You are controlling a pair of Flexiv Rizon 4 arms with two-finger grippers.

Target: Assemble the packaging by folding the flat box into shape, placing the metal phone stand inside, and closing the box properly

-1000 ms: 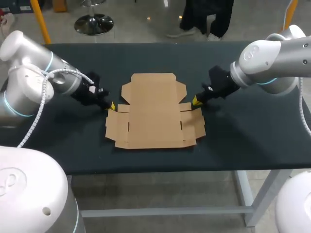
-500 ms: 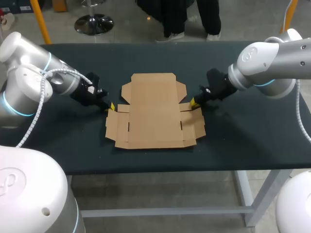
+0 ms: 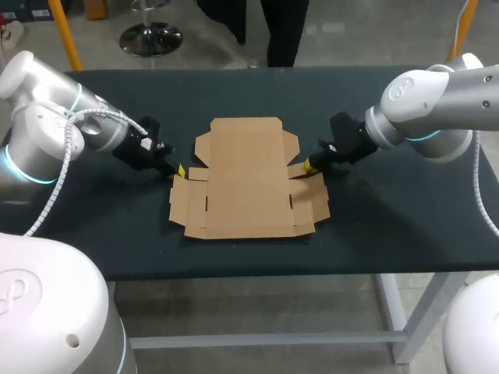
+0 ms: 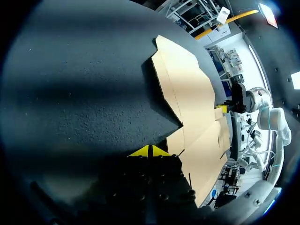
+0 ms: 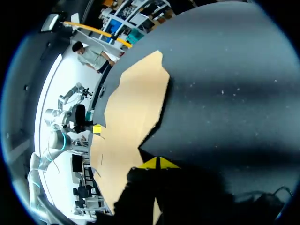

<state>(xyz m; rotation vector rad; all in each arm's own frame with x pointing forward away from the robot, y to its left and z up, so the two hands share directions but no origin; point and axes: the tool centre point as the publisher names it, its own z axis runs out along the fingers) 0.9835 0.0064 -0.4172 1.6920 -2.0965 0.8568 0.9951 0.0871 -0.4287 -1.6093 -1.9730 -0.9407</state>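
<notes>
A flat brown cardboard box blank (image 3: 248, 183) lies unfolded in the middle of the dark table, flaps spread to both sides. My left gripper (image 3: 180, 171) is shut, its yellow tips low at the blank's left side flap. From the other side, my right gripper (image 3: 311, 164) is also shut, its tips at the small right flap. In the left wrist view the shut tips (image 4: 150, 151) touch the table just beside the cardboard (image 4: 192, 103). In the right wrist view the tips (image 5: 157, 163) sit at the edge of the cardboard (image 5: 133, 117). No phone stand is in view.
The dark tabletop (image 3: 390, 226) stretches to both sides and in front of the blank. Its front edge runs close below the blank's near flaps.
The right gripper's tip has crept slightly toward the blank, and the small right flap looks a little raised. The left gripper has stayed almost still.
</notes>
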